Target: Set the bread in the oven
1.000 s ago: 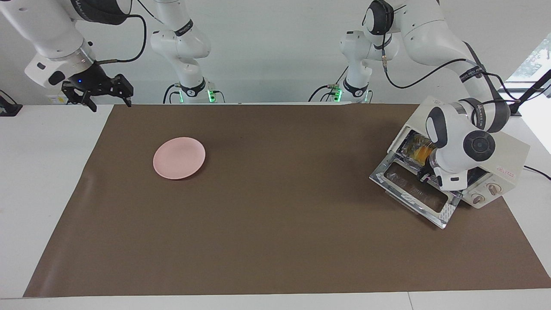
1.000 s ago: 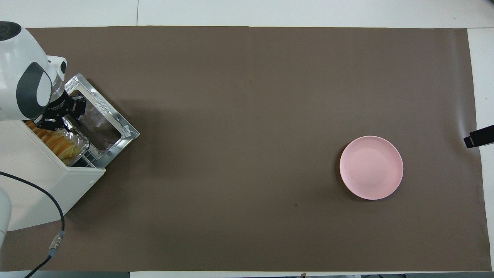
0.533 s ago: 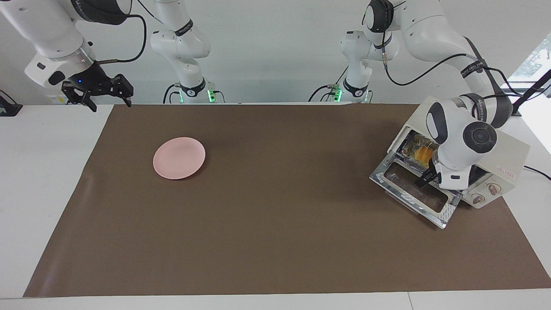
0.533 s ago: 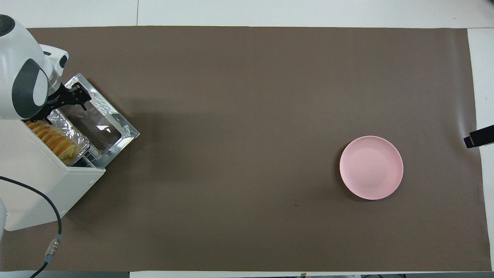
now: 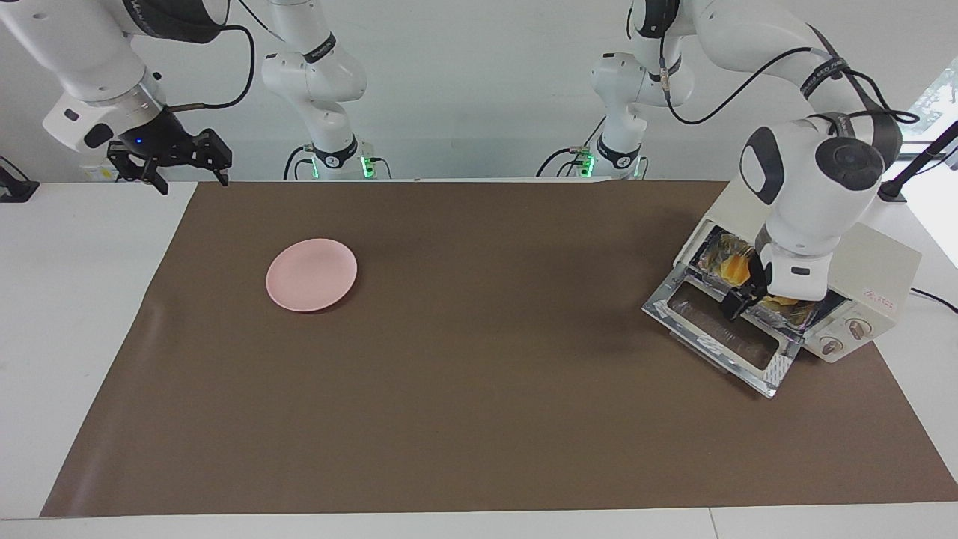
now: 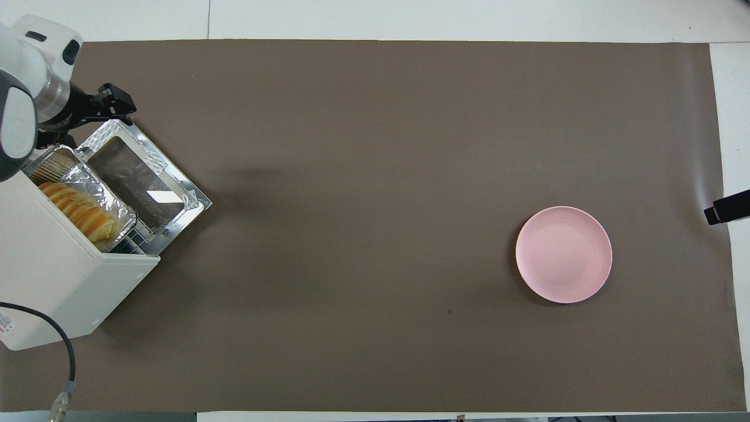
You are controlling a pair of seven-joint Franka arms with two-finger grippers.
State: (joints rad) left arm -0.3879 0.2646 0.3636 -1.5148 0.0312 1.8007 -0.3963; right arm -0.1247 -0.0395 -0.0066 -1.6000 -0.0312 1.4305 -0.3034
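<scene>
A: Where is the small yellow-orange ridged loaf of bread?

B: It lies in a crinkled silver foil tray, and the tray sits on the wire rack in the mouth of the cream-white boxy toaster oven. The oven stands at the left arm's end of the table, and its glass-windowed metal-framed door is folded down flat on the brown mat.

A: How does the loaf lie relative to the left gripper?

B: In the facing view the black fingers hang above the open door, just in front of the oven's mouth, with the loaf and tray just past them inside. They touch neither bread nor tray. In the overhead view the gripper shows over the door's edge farthest from the robots.

A: Are its fingers apart or together?

B: They are apart; nothing shows between them.

A: And the right gripper?

B: That arm waits, with its gripper up over the white table top at its own end, by the mat's edge. Its fingers stand apart and hold nothing. In the overhead view only a black tip shows.

A: Anything else?

B: A round pink plate rests on the mat, well apart from both grippers, toward the right arm's end.
</scene>
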